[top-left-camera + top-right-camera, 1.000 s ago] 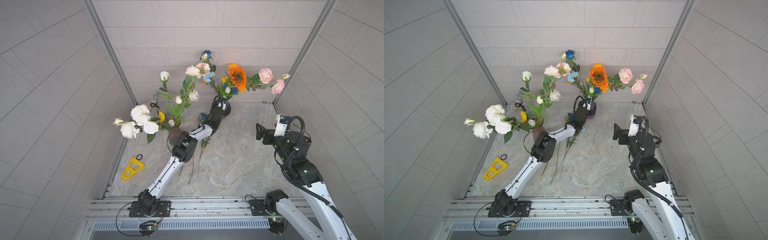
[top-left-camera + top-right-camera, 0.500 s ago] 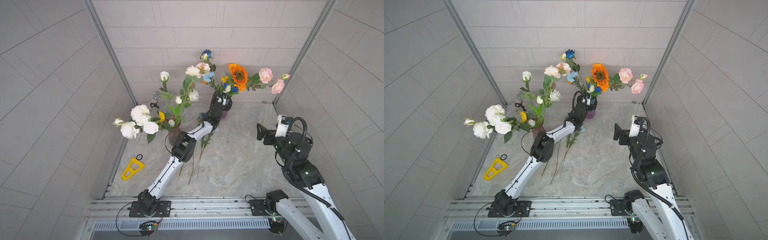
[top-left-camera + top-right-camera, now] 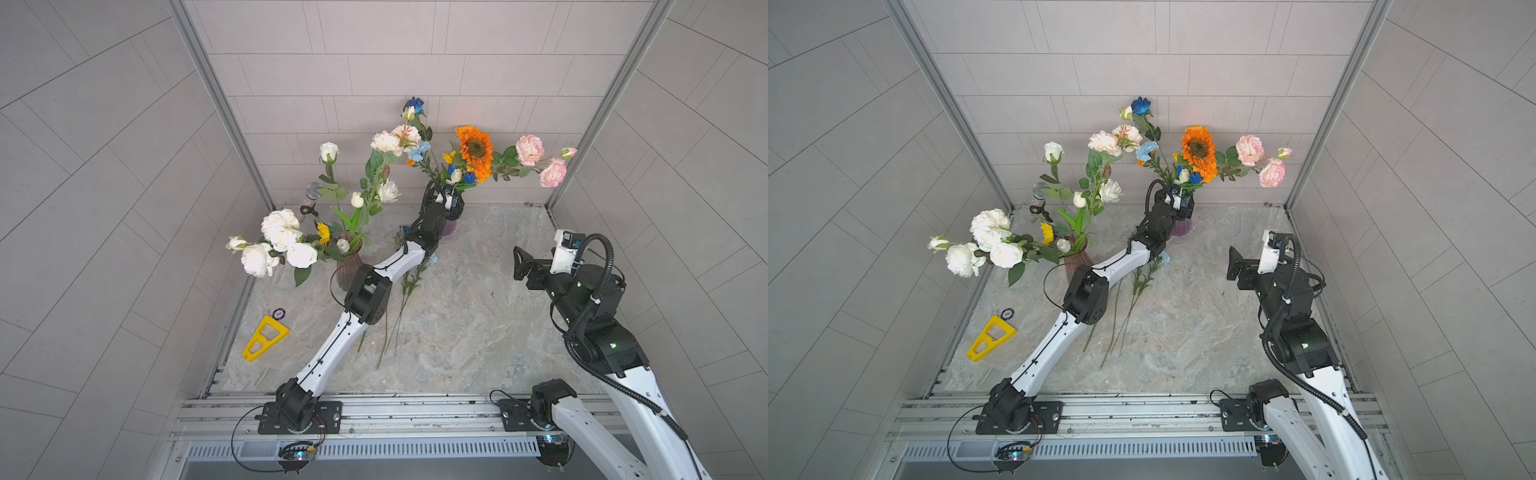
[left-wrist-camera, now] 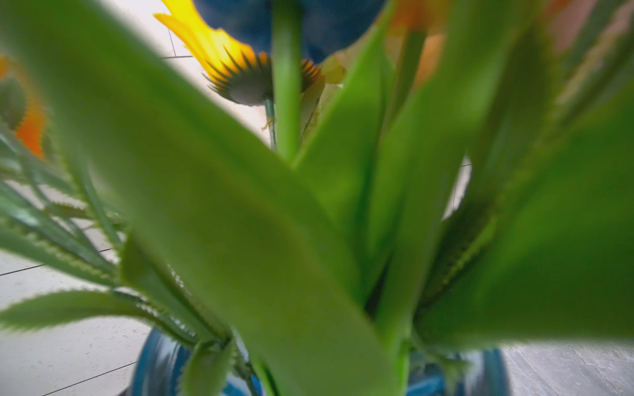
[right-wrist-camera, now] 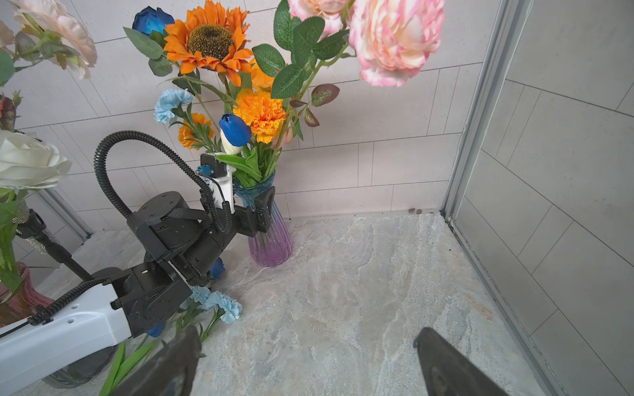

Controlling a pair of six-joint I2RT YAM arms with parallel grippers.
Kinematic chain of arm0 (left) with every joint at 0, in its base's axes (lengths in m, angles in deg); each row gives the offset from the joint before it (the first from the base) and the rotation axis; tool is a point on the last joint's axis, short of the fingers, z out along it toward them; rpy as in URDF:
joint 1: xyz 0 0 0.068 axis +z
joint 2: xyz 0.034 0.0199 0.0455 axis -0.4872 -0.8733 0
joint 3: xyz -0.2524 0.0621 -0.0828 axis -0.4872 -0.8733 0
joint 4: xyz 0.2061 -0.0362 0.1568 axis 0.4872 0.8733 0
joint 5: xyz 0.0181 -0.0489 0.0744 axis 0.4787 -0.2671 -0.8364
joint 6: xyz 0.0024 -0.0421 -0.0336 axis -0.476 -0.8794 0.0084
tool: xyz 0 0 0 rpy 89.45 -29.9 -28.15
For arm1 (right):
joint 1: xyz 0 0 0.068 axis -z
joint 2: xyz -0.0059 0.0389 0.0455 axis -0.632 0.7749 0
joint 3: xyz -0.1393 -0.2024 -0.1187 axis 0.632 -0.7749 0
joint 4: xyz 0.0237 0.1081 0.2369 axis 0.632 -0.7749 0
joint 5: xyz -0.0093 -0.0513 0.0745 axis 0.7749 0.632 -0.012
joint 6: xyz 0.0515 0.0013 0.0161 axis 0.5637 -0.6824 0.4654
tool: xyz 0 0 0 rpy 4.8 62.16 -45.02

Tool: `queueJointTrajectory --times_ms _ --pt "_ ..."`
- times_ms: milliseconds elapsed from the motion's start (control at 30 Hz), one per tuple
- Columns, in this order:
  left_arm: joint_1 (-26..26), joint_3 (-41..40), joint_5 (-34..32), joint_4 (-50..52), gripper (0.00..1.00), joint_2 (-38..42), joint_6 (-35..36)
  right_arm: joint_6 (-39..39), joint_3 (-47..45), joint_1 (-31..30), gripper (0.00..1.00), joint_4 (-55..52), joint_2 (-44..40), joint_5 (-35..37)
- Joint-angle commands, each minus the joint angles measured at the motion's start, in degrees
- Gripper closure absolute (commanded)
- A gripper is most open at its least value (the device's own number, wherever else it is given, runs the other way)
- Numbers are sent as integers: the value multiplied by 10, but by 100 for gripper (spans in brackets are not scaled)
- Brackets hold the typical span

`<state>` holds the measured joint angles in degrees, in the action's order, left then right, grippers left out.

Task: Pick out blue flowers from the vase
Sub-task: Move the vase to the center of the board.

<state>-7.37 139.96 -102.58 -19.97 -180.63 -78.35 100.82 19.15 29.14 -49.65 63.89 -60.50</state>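
Top views, left pincer (image 3: 453, 203): at the neck of the vase (image 3: 449, 227), below the blooms.
Top views, right pincer (image 3: 517, 264): jaws wide apart, empty, well apart from the vase.
Top views, vase contents: dark blue rose (image 3: 414, 102), light blue carnation (image 3: 419, 150) and blue tulip bud (image 3: 469, 178) stand in the vase.
Top views, desk (image 3: 457, 324): loose blue flowers (image 3: 411, 282) lie under the left arm.
Left wrist: blurred green leaves (image 4: 240, 223) above the vase rim; fingers unseen.
Right wrist, left pincer: jaws spread wide astride the vase neck.

left wrist: leaves (image 4: 223, 223) blurred | vase (image 4: 152, 360) cut off | fingers unseen
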Motion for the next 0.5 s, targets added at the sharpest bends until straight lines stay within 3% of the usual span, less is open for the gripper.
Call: queueJointTrajectory --times_ms 0,467 --pt "6 24 3 -6 8 -19 -10 -5 -4 2 1 14 -3 0" --pt "13 46 3 1 8 -30 -14 -6 -8 3 1 16 -3 -1"
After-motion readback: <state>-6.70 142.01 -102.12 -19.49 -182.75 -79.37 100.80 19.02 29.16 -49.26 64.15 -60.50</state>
